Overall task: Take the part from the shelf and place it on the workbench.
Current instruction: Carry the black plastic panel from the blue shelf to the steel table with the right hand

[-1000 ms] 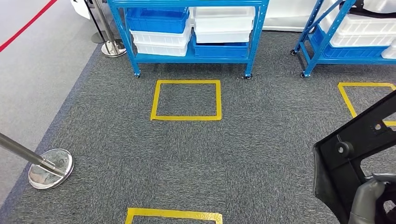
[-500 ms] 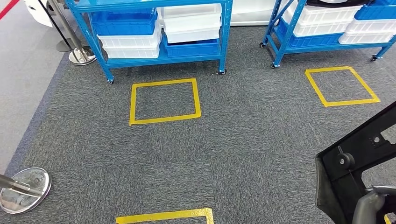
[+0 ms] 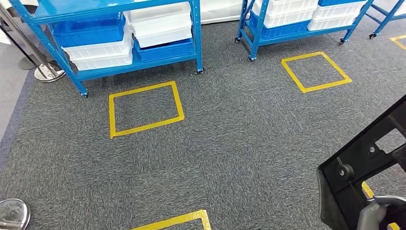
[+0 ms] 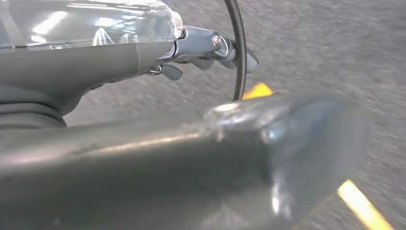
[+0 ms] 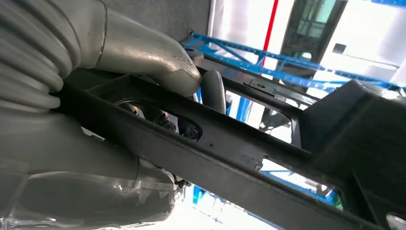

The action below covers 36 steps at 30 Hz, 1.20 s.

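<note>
The part (image 3: 364, 163) is a black plastic frame with slots and a small knob, low at the right of the head view, over grey carpet. My right hand (image 3: 376, 215) grips its lower end at the picture's bottom edge. In the right wrist view the thumb and fingers of that hand (image 5: 143, 52) wrap around a bar of the black part (image 5: 230, 158). My left hand (image 4: 143, 57) hangs over the carpet in the left wrist view, fingers apart and holding nothing.
A blue wheeled shelf (image 3: 196, 33) with blue and white bins (image 3: 163, 28) stands far left; a second shelf (image 3: 251, 33) stands to its right. Yellow tape squares (image 3: 112, 115) (image 3: 292, 72) mark the carpet. Stanchion bases (image 3: 13, 215) (image 3: 45, 72) sit at the left.
The camera has turned: shelves, tape squares and the stanchion base have slid left in the picture. The black part stays in my right hand at the lower right.
</note>
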Each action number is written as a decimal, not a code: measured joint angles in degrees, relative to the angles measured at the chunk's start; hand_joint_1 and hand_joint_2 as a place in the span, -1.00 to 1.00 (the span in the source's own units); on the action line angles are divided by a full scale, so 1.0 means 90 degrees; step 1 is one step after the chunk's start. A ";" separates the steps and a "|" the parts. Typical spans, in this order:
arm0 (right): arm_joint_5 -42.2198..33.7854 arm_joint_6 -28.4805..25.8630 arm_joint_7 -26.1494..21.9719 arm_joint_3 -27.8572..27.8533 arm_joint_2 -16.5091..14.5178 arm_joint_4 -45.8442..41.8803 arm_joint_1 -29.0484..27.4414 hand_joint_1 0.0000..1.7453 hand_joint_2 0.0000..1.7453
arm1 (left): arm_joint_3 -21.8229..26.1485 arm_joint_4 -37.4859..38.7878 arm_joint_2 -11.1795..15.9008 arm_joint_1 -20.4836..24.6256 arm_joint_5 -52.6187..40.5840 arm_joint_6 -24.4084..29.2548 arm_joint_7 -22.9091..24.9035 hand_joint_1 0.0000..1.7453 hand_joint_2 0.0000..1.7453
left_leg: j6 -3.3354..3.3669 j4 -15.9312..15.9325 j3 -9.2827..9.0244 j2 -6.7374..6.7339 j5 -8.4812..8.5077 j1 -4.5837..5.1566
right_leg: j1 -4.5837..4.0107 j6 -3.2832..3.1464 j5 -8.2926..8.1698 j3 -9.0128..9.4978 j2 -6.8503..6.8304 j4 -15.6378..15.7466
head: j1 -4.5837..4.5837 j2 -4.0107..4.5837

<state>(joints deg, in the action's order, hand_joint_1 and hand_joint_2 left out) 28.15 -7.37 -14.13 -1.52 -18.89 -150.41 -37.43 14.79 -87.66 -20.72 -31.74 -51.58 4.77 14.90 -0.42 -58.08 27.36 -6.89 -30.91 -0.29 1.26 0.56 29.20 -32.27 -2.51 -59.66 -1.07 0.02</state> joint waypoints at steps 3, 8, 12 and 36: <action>-0.0235 0.0008 -0.0100 -0.0013 -0.0002 0.0001 -0.0089 1.00 1.00 | -0.0079 0.0002 0.0000 -0.0024 0.0802 0.0059 -0.0827 -1.00 -1.00 | -0.0073 -0.0562 0.0229 0.0445 -0.0435 -0.0044 | 0.0019 -0.0112 -0.0058 -0.0042 0.0180 0.0029 | -0.0019 -0.0001; -0.0616 0.0081 -0.0258 -0.0078 -0.0002 0.0050 -0.0206 1.00 1.00 | -0.0239 -0.0007 0.0002 -0.0137 0.1173 0.0053 -0.1726 -1.00 -1.00 | 0.0006 -0.1579 0.0696 0.0729 -0.0673 -0.0034 | -0.0054 -0.0178 -0.0109 -0.0094 0.0590 0.0023 | -0.0025 0.0000; -0.0644 0.0058 -0.0298 -0.0095 -0.0002 0.0082 -0.0274 1.00 1.00 | -0.0373 -0.0083 0.0002 -0.0215 0.1063 0.0107 -0.1568 -1.00 -1.00 | 0.0234 -0.0161 0.0091 0.1217 0.0012 0.0018 | -0.0067 -0.0125 -0.0156 -0.0106 0.0907 0.0011 | -0.0019 0.0000; -0.0256 0.1761 0.0454 -0.0104 -0.0002 0.0072 0.0504 1.00 1.00 | -0.0736 -0.0445 0.0003 -0.0634 0.1557 0.1643 -0.0043 -1.00 -1.00 | -0.0046 -0.1529 0.0688 0.0701 -0.0910 -0.0044 | 0.0009 -0.0133 -0.0149 0.0013 0.0400 0.0173 | -0.0070 0.0000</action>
<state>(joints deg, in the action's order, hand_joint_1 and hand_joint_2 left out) 25.84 8.49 -10.05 -2.45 -18.91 -149.76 -32.90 8.16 -91.67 -20.69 -37.44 -37.57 19.55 14.51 -0.84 -71.84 33.55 -0.58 -39.10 -0.69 1.34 -0.63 27.86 -32.16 1.09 -58.10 -1.70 0.02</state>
